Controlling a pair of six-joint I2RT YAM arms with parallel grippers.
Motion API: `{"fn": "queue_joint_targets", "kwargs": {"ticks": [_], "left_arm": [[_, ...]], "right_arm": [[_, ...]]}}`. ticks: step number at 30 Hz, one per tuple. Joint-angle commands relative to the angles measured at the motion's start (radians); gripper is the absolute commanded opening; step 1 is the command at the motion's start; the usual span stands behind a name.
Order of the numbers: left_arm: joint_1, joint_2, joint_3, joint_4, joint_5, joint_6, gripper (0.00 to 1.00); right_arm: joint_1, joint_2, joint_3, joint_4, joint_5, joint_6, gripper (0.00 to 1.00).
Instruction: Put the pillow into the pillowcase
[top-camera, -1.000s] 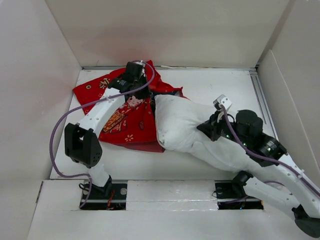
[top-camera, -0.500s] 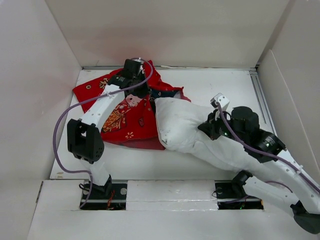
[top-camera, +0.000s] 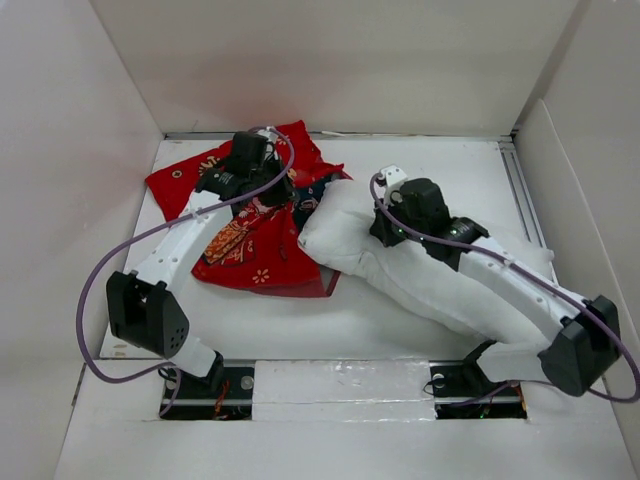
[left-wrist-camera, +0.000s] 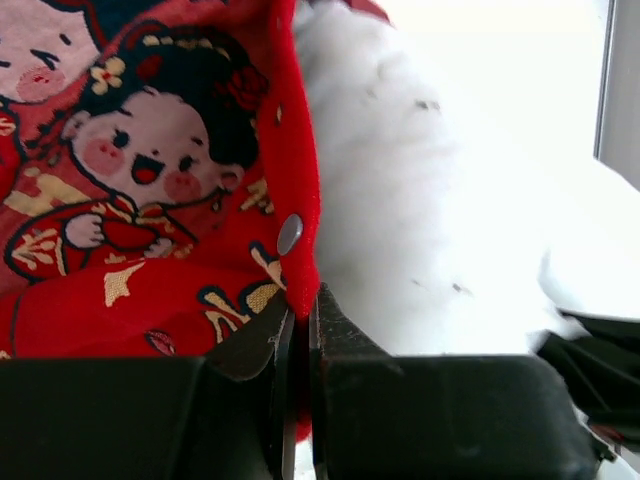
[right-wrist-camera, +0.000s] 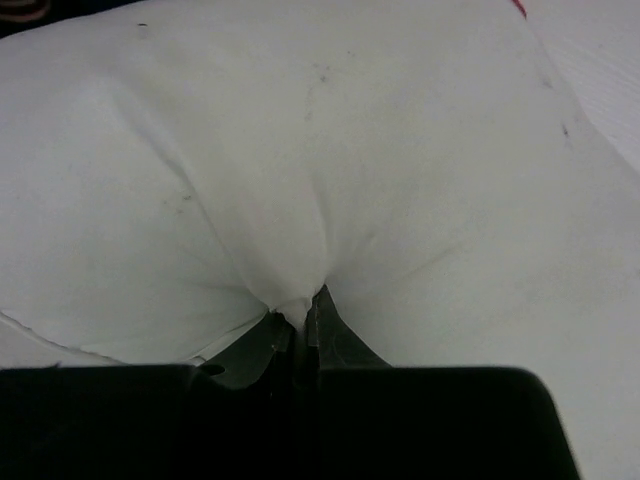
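Note:
The red printed pillowcase (top-camera: 245, 245) lies crumpled at the back left of the table. My left gripper (top-camera: 288, 193) is shut on its open edge, and the left wrist view shows the red hem (left-wrist-camera: 300, 200) with a metal snap pinched between the jaws (left-wrist-camera: 302, 305). The white pillow (top-camera: 420, 275) lies diagonally from the centre to the right. Its near end (left-wrist-camera: 400, 200) touches the pillowcase's opening. My right gripper (top-camera: 380, 228) is shut on a pinch of pillow fabric (right-wrist-camera: 300, 200), which gathers into the jaws (right-wrist-camera: 305, 318).
White walls (top-camera: 70, 150) enclose the table on the left, back and right. A metal rail (top-camera: 520, 190) runs along the right side. A purple cable (top-camera: 110, 270) loops off the left arm.
My right arm has pushed the pillow's end back and to the left, up against the pillowcase's opening. My left gripper has risen slightly with the hem.

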Motion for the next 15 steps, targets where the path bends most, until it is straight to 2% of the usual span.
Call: {"fn": "queue_joint_targets", "kwargs": {"ticks": [1, 5, 10, 15], "left_arm": [[-0.022, -0.065, 0.041, 0.012, 0.045, 0.004, 0.0], [-0.034, -0.088, 0.045, 0.02, 0.112, 0.004, 0.0], [-0.034, -0.137, 0.045, 0.03, 0.201, -0.006, 0.0], [-0.034, -0.147, 0.139, 0.011, 0.269, -0.017, 0.0]], "right_arm": [[0.007, 0.03, 0.029, 0.151, 0.107, -0.011, 0.0], [0.018, 0.085, -0.005, 0.222, 0.219, 0.029, 0.0], [0.031, 0.21, 0.067, 0.194, 0.413, 0.067, 0.0], [0.07, 0.328, 0.139, 0.18, 0.553, 0.113, 0.0]]}}
